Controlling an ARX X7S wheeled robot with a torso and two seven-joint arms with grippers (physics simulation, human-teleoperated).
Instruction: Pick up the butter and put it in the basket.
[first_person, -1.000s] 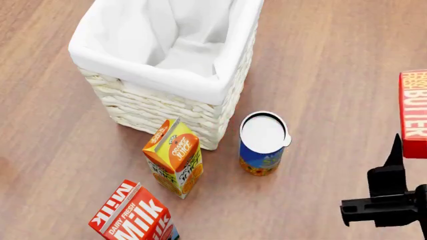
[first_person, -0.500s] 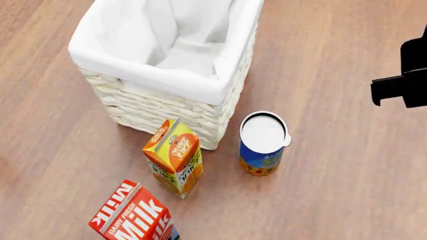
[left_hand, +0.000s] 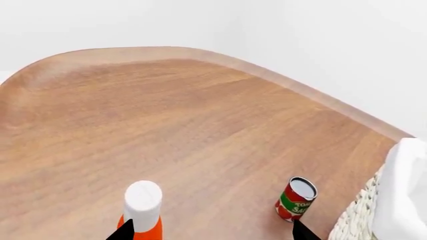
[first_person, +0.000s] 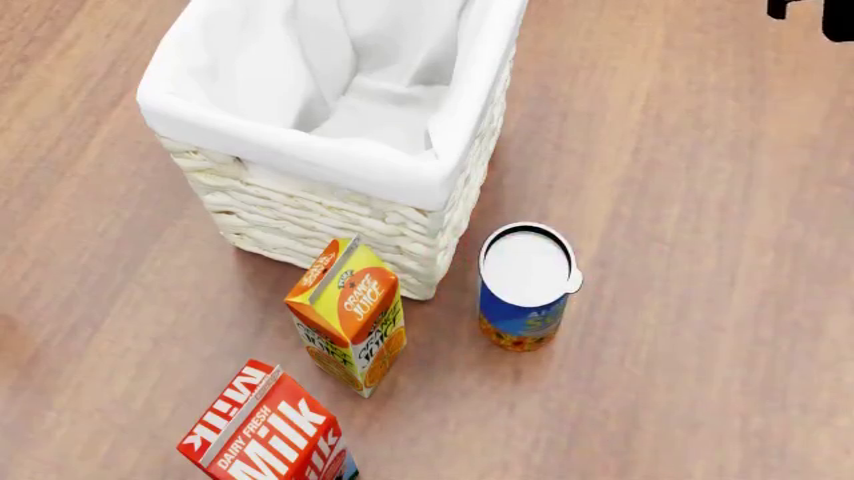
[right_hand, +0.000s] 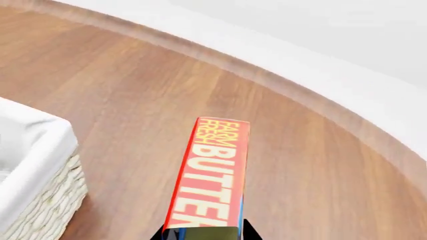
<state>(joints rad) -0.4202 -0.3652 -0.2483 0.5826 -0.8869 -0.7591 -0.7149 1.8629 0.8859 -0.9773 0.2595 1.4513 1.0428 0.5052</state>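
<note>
A: How far along is it?

B: About halfway, I'd judge. The right gripper (right_hand: 203, 235) is clamped on the butter (right_hand: 208, 175) and holds it above the table (right_hand: 133, 100). The basket (first_person: 334, 200) shows only its liner inside, so carrying it over and dropping it remain.

A: And the butter itself?

B: A slim red-and-orange box, lettering facing the wrist camera, sticking straight out from the jaws, with the basket off to one side of them. The left gripper (left_hand: 208, 231) is spread, holding nothing.
</note>
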